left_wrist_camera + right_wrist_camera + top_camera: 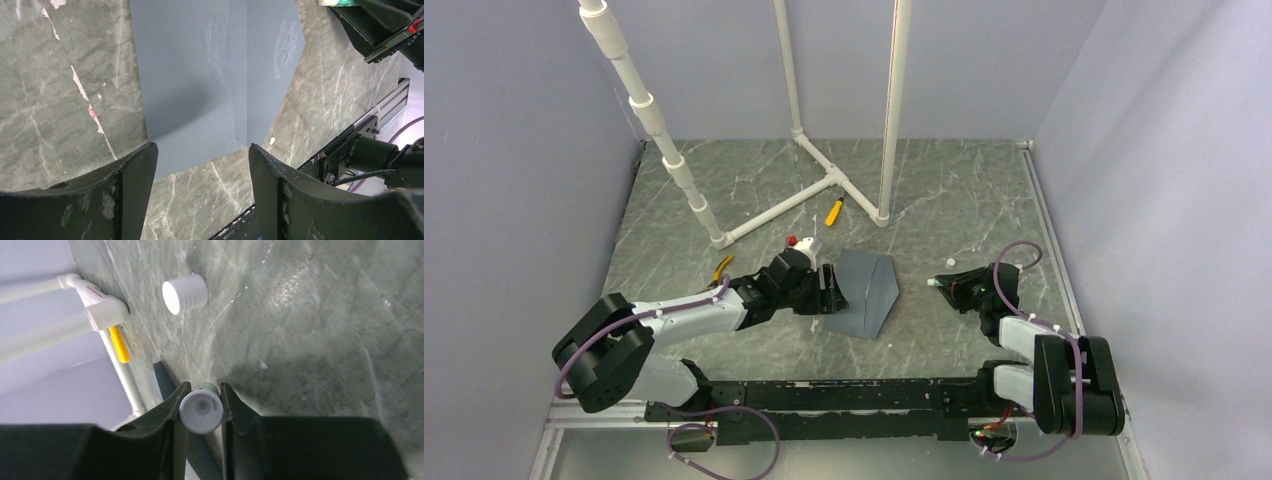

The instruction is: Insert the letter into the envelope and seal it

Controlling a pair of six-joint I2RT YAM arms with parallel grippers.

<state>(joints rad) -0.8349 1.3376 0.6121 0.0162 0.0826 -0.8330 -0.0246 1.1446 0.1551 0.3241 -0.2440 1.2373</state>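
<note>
1. Right pincer: the fingers are closed to a narrow gap and clamp a small tube. The tube is white-ended with a green band, and its round end faces the wrist camera.
2. Left pincer: the fingers are spread wide and nothing is held. In the top view this pincer sits low over the table.
3. Envelope: slate blue-grey, lying flat on the table directly ahead of the left pincer. Its near edge reaches into the open gap between the two fingertips. A fold line runs along it, with a tapered panel beyond the fold. The pincer casts a shadow on the paper; whether a fingertip touches it cannot be told.
4. In the top view the envelope lies between the two pincers. It is just beside the left pincer and apart from the right pincer.
5. White cap: upright on the table, beyond the right pincer's fingertips and apart from the tube.
6. Yellow tool: farther off, beside the white pipe frame.
</note>
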